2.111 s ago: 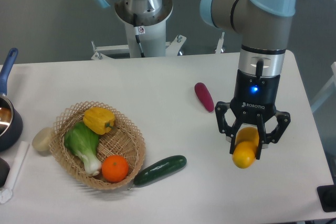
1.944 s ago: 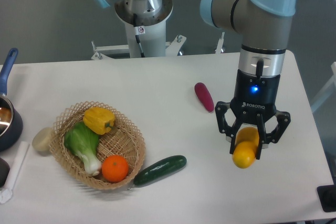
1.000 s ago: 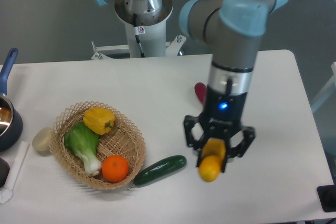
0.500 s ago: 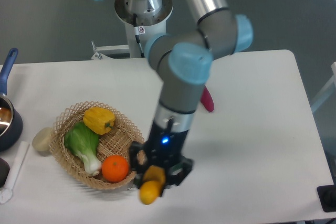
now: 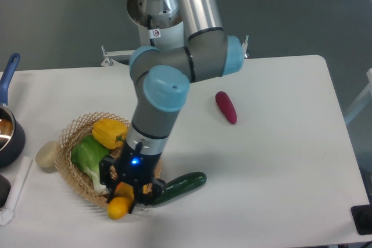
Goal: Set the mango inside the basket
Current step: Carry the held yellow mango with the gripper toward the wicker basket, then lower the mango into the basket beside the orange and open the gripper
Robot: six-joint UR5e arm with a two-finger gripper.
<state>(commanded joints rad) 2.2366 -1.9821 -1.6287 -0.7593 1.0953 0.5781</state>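
My gripper (image 5: pixel 123 199) is shut on the mango (image 5: pixel 120 205), a yellow-orange oval fruit. It hangs over the near rim of the light tan wicker basket (image 5: pixel 71 134). The gripper body hides the basket's near right part and the round orange that lay there. In the basket I see a yellow bell pepper (image 5: pixel 108 133) and a green leafy vegetable (image 5: pixel 88 155).
A green cucumber (image 5: pixel 181 185) lies just right of the basket, next to the gripper. A dark red oblong vegetable (image 5: pixel 226 107) lies further right. A pale round object (image 5: pixel 46 154) sits left of the basket. A dark pot with a blue handle (image 5: pixel 9 126) stands at the left edge.
The arm has swung left across the table with the mango in its grip, from the right side past the cucumber to the basket's near rim. The orange is now hidden behind it.
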